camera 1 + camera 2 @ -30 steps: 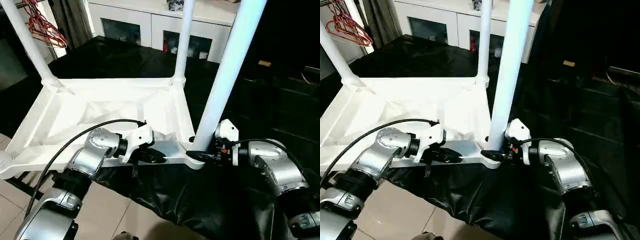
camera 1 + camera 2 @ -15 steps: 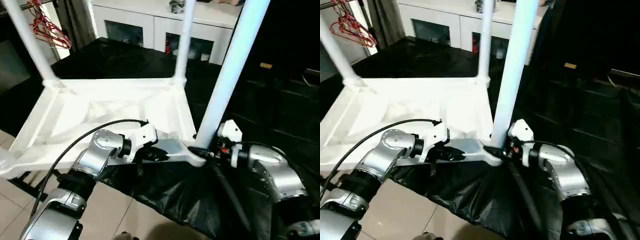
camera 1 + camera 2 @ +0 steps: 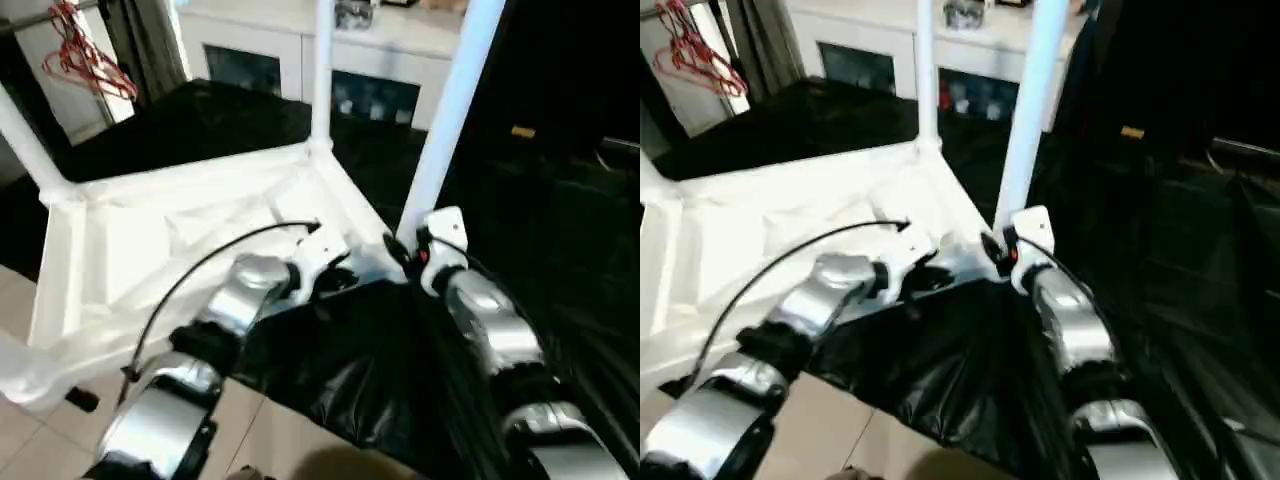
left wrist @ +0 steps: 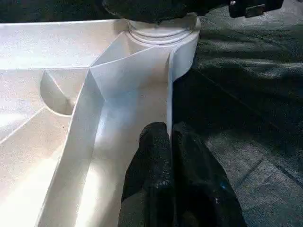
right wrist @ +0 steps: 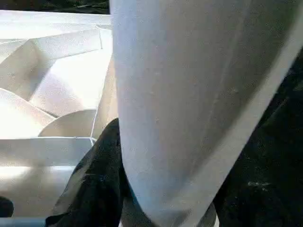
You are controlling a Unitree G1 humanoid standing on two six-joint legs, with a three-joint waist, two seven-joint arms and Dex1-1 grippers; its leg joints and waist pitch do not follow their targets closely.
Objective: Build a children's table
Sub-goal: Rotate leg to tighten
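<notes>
The children's table (image 3: 190,235) is seen lying upside down on a black-draped surface (image 3: 360,360), its ribbed underside turned upward. Toward the left, red hangers (image 3: 85,60) are seen, and a leg (image 3: 25,140) is planted in the far left corner socket. A second leg (image 3: 322,70) is seated at the far corner, in front of a white cabinet (image 3: 330,60) with glass doors.

The near rim of the tabletop is pinched by the left claw (image 4: 168,156): in the left wrist view its two black fingers are clenched on the thin upright wall, one on each side. Further right, a third leg (image 3: 445,110) is held low by the right claw (image 3: 400,255), standing in the near right corner socket (image 4: 161,30); in the right wrist view a black finger (image 5: 102,179) is pressed against the tube, so the leg is judged to be grasped.

The step in hand is judged to be the screwing in of this leg. It would be done well if the rim were kept steady by the left claw while the leg is twisted about its own axis, upright, not tilted, until it is screwed tight.

The near rim lies at the edge of the draped surface, with tiled floor (image 3: 40,440) below, so a shove toward the robot should be avoided. Open room is seen to the right over the dark cloth; the standing legs crowd the space above.
</notes>
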